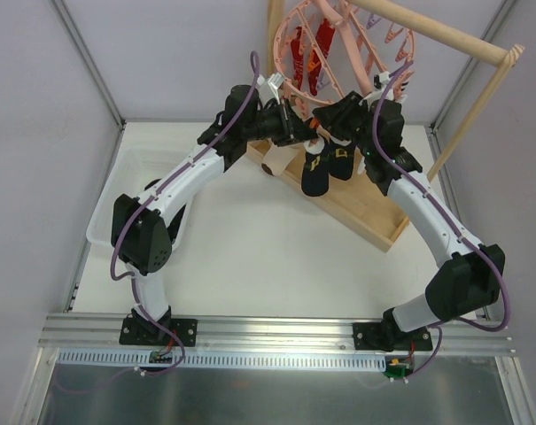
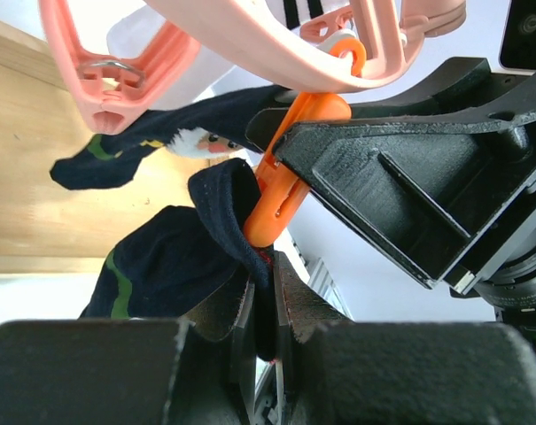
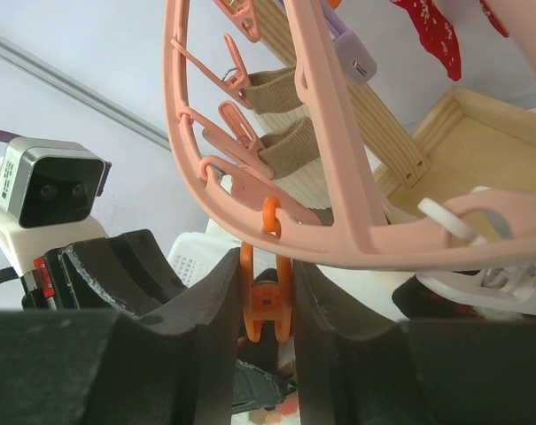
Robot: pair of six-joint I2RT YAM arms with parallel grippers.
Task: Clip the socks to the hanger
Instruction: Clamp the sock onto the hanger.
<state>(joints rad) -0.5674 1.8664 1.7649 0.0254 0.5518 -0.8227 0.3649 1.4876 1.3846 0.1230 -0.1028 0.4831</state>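
1. Table: white top. Both arms reach across it to the far side.
2. Wooden stand: a pale tray lying diagonally at far right, with a rod slanting above it.
3. Hanger: a pink ring with spokes, tilted and raised over the tray's far end. Red socks hang within it, and a striped sock sits in its clips.
4. Right gripper: narrowed onto the orange clip, one finger against each side, just under the ring. I read this as a squeeze on the clip.
5. Left gripper: jaws almost together, pinching a fold of the navy sock directly below the orange clip.
6. Navy sock: bunched, its top edge touching the clip's lower tip. I cannot tell whether any fabric sits inside the clip's mouth. The rest of it droops towards the tray.
7. Second navy sock: just beside the first, its upper edge at the mouth of a white clip.
8. Orange clip: hangs from the ring by its loop.
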